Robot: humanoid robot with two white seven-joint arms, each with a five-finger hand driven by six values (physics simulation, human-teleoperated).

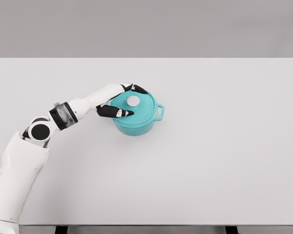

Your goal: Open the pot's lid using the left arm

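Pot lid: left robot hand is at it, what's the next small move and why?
Probably close the fingers on the white knob. The left robot hand sits at the left side of the teal lid, black fingers spread on either side of the knob, not yet clearly gripping it. The lid looks seated on the pot, so grip before lifting.

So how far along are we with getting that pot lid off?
Done: the left robot hand has reached the teal pot on the white table. In hand: its dark fingers straddle the lid near the white knob, though a firm grasp isn't clear. Left: the lid sits flat on the pot, so lifting it off is not yet done.
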